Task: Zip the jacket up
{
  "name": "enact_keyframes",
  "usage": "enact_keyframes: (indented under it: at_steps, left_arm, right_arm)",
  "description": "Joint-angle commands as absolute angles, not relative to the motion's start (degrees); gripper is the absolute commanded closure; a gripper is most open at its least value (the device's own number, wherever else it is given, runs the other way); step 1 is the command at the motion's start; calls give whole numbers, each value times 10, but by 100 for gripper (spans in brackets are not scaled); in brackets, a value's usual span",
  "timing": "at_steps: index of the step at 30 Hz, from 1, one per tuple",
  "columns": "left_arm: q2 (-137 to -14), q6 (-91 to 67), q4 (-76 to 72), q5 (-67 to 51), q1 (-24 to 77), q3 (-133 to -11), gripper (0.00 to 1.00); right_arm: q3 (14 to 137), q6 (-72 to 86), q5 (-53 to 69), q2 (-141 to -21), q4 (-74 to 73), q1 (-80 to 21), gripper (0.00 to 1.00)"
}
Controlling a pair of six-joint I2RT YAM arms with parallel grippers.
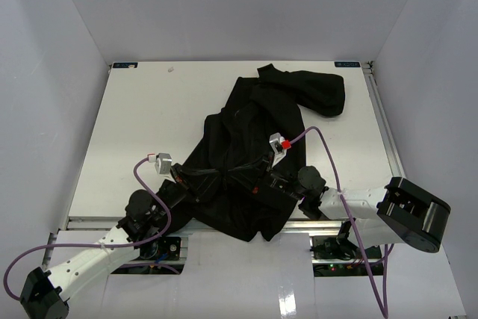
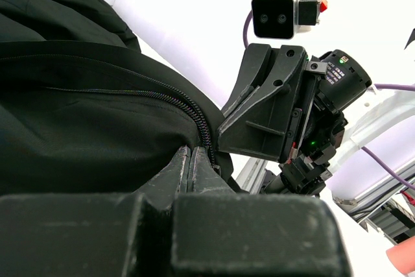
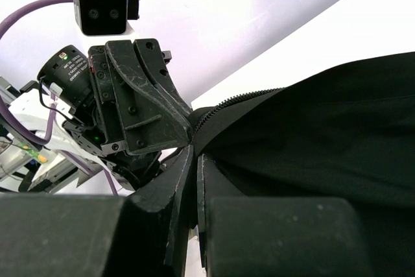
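Black fabric fills the middle of the top view. The jacket [image 1: 246,147] lies crumpled on the white table [image 1: 127,125], spreading from the upper right of the tabletop down past its near edge at lower centre. Both arms reach in from the bottom of the frame and meet at the lower centre of the garment.

On my left wrist view the left gripper [image 2: 193,152] has its fingers pressed together. The zipper teeth [image 2: 185,103] run down into the tips, so it is pinching the jacket's edge there. On the right wrist view the right gripper [image 3: 196,155] is likewise pressed together on a fold of fabric beside the zipper track. The two grippers sit nose to nose, just beside each other.
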State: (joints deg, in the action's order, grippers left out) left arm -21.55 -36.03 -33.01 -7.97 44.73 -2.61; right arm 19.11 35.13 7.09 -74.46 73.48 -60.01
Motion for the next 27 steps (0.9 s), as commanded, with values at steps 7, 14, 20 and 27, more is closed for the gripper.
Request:
enact_keyframes:
  at_steps: [7,14,20,27]
  left_arm:
    - [-207,-361,-349,-99,447,-7,100]
    - [-201,-360,-345,-99,448,-8,100]
    - [-201,-359,-338,-93,447,-12,100]
    - [-196,-361,-335,-88,447,-15,100]
  right_arm:
    - [223,329,52,-730,879,-599,92]
    - [227,320,47,-725,861,-600,92]
    - [229,319,54,-726,858,-599,92]
    - [217,321,60,-739,872,-600,92]
